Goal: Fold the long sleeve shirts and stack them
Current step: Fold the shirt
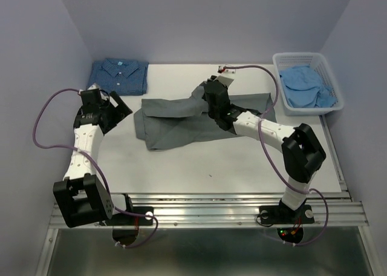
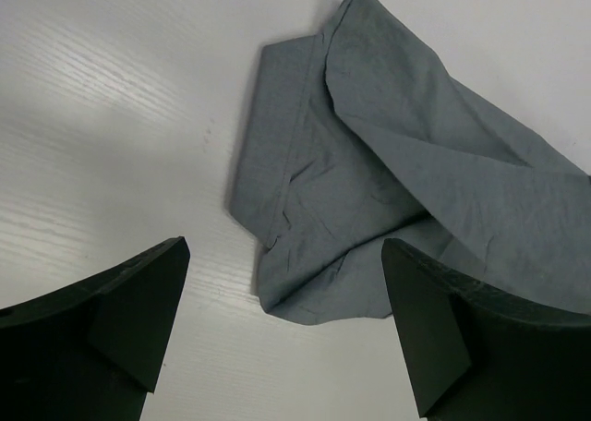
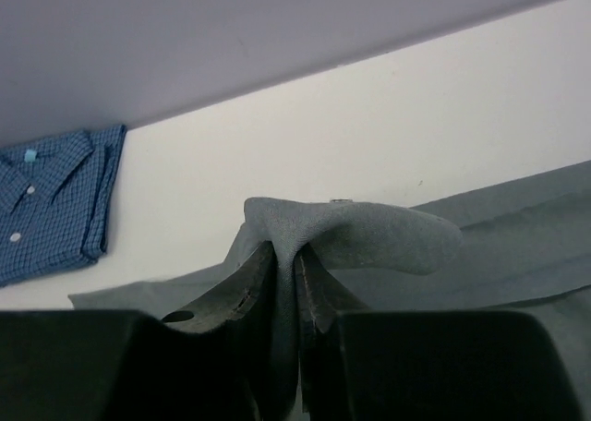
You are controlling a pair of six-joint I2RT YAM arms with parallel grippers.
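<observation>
Top external view: grey shirt lies mid-way across the surface, long axis left to right. Right gripper is clamped on a raised fold at its far middle. Left gripper, jaws wide apart, hovers just beside the shirt's left end, the nearer arm there.

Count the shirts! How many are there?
3. A grey shirt lies mid-table, a folded dark blue shirt sits at the far left corner, and a pale blue shirt is in the basket, which may hide more.
</observation>
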